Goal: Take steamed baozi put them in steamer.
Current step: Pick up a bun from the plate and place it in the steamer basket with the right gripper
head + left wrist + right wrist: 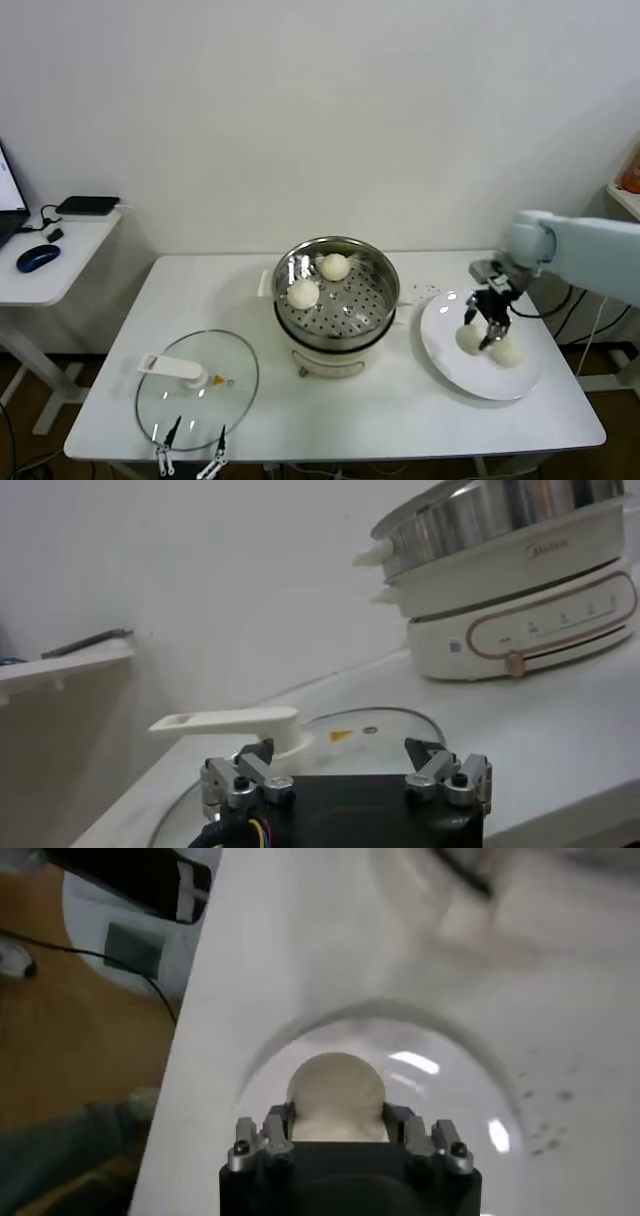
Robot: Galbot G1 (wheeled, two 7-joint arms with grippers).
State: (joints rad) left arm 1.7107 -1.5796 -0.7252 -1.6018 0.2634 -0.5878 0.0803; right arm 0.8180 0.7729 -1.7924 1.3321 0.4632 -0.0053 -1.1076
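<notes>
Item: small round cream-white steamed baozi; two in the shiny stainless-steel steamer (337, 292), two on the flat white plate (445, 350). Our right gripper (487, 328) straddles one baozi (335, 1095) at mid-girth, seemingly not yet squeezing. We judge it soft, light, dentable. Left gripper (345, 769) idles spread over the glass lid (235, 385).

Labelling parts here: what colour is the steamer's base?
Cream-white, with a thin rose-gold control outline, on the steamer's base; clearest in the left wrist view.
</notes>
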